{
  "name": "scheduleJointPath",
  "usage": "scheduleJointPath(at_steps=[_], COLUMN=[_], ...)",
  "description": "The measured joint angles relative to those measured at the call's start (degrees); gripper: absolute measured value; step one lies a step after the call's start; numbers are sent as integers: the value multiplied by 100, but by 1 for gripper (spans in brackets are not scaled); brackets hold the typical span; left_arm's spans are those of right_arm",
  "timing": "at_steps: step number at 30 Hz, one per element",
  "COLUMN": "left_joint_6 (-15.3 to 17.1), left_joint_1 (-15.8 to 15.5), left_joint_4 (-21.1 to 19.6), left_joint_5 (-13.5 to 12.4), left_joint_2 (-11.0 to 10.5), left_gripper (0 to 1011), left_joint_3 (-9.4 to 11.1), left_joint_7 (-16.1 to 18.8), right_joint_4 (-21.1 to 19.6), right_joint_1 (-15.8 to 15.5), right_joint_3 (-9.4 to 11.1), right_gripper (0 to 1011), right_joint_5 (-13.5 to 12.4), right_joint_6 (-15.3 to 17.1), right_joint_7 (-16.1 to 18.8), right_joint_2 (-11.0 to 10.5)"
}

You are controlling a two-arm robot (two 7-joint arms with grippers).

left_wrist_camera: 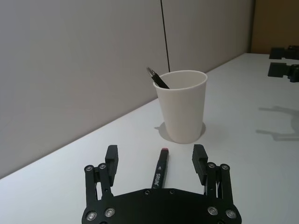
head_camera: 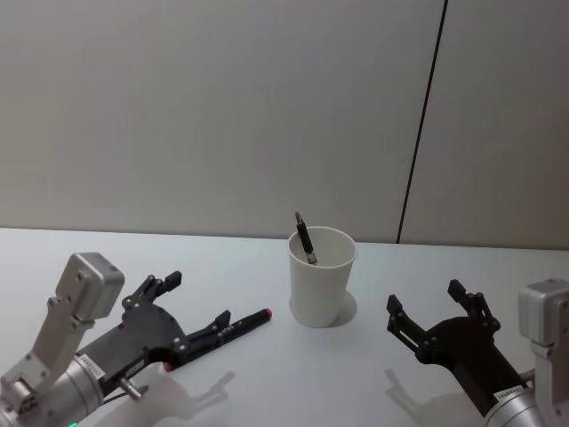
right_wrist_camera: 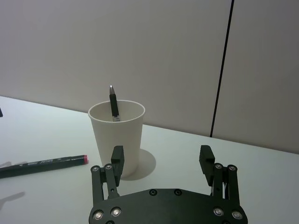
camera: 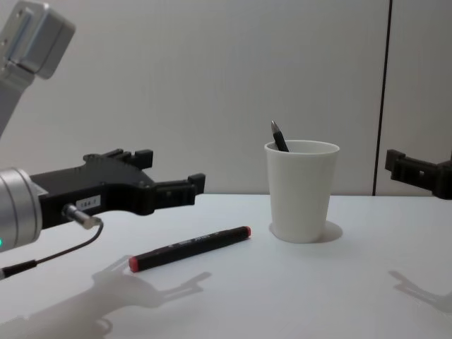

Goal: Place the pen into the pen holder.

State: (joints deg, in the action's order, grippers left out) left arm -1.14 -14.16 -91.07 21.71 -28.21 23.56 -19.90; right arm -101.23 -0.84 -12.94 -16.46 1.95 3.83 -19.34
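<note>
Chest view: slim black red-ended pen (camera: 189, 248) lies flat on the smooth white tabletop (camera: 353, 296) beneath the left gripper (camera: 171, 171), jaws apart; tapered paper pen holder (camera: 301, 191) stands toward the far edge; right gripper (head_camera: 427, 298) equally spread.

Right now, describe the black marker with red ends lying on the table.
The black marker is slim, plastic-looking, with white lettering and red at both ends. It lies flat on the white table, left of the white paper cup, apart from it. The open left gripper hovers above it, not touching.
</note>
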Motion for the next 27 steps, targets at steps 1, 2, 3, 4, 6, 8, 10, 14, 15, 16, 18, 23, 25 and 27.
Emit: scheduleJointPath(at_steps=[1, 2, 3, 4, 6, 8, 10, 14, 15, 16, 18, 23, 25, 27], left_joint_6=[10, 21, 32, 62, 102, 128, 179, 275, 316, 342, 398, 507, 551, 578], left_joint_1=[-6, -16, -24, -46, -88, -119, -170, -292, -341, -368, -450, -628, -719, -773], left_joint_4=[16, 36, 51, 85, 156, 204, 277, 424, 494, 526, 626, 849, 968, 1038], left_joint_5=[25, 52, 76, 125, 180, 211, 258, 312, 327, 333, 348, 369, 376, 383], left_joint_2=[-15, -33, -46, -72, -107, -127, -150, -186, -195, -200, -209, -228, -236, -239], left_gripper=[1000, 1000, 1000, 1000, 1000, 1000, 1000, 1000, 1000, 1000, 1000, 1000, 1000, 1000], left_joint_3=[-5, -10, -14, -18, -20, -19, -10, 36, 57, 69, 107, 196, 245, 272], left_joint_7=[-48, -98, -147, -256, -392, -476, -610, -802, -871, -915, -1016, -1215, -1306, -1377], right_joint_4=[0, 0, 0, 0, 0, 0, 0, 0, 0, 0, 0, 0, 0, 0], right_joint_1=[0, 0, 0, 0, 0, 0, 0, 0, 0, 0, 0, 0, 0, 0], right_joint_3=[0, 0, 0, 0, 0, 0, 0, 0, 0, 0, 0, 0, 0, 0], right_gripper=[1001, 1001, 1001, 1001, 1001, 1001, 1001, 1001, 1001, 1001, 1001, 1001, 1001, 1001], right_joint_5=[0, 0, 0, 0, 0, 0, 0, 0, 0, 0, 0, 0, 0, 0], right_joint_6=[0, 0, 0, 0, 0, 0, 0, 0, 0, 0, 0, 0, 0, 0], right_joint_7=[0, 0, 0, 0, 0, 0, 0, 0, 0, 0, 0, 0, 0, 0], right_joint_2=[0, 0, 0, 0, 0, 0, 0, 0, 0, 0, 0, 0, 0, 0])
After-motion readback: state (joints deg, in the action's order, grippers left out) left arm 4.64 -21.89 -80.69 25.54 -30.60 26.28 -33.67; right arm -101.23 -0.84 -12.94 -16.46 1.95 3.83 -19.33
